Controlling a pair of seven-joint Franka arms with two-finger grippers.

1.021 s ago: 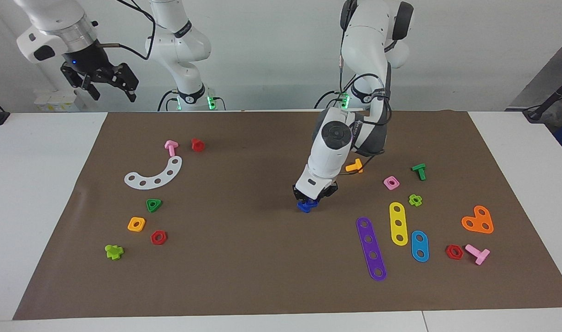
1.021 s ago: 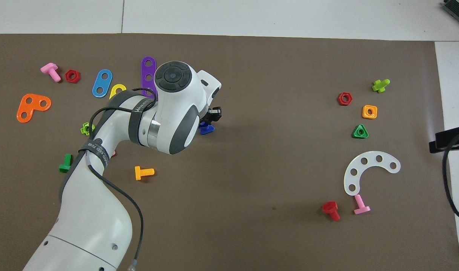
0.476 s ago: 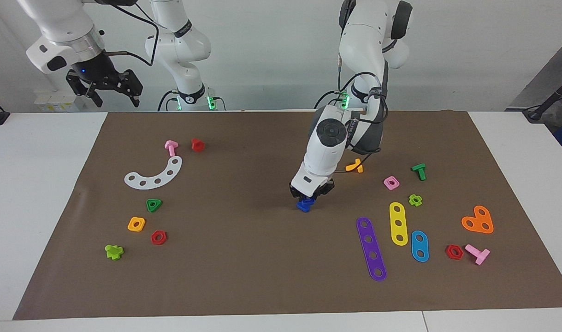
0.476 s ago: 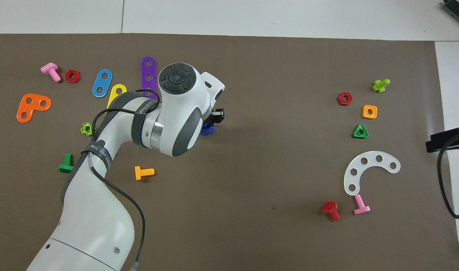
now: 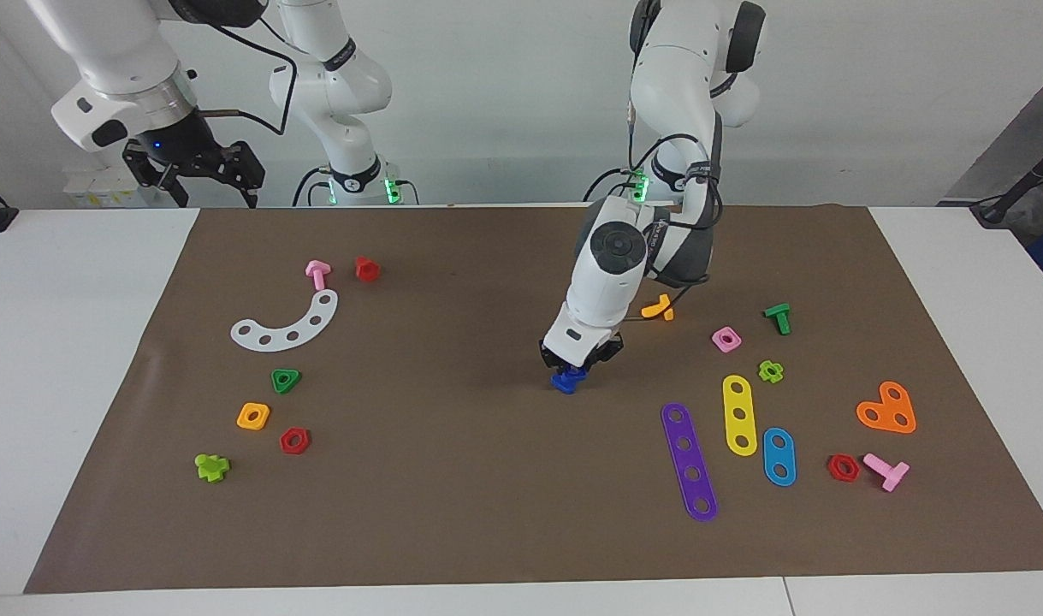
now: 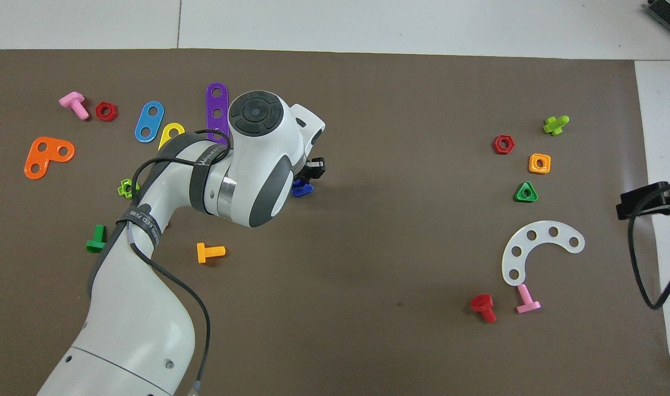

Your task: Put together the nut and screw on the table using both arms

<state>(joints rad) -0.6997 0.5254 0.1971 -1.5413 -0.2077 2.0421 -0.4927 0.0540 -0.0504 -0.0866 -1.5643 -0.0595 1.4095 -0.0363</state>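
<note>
Blue screw [image 5: 565, 380] mid-mat at frame centre, left gripper [image 5: 577, 366] down on it, jaws closed around it, bare brown mat [image 5: 453, 479] all round, right gripper [image 5: 198, 167] open, raised at upper left edge, waiting.

Left arm [image 5: 611, 282] bent steeply down mid-table, left gripper [image 5: 572, 370] low at the mat, fingers closed on something blue. Right gripper [image 5: 198, 167] raised, waiting, fingers spread.
</note>
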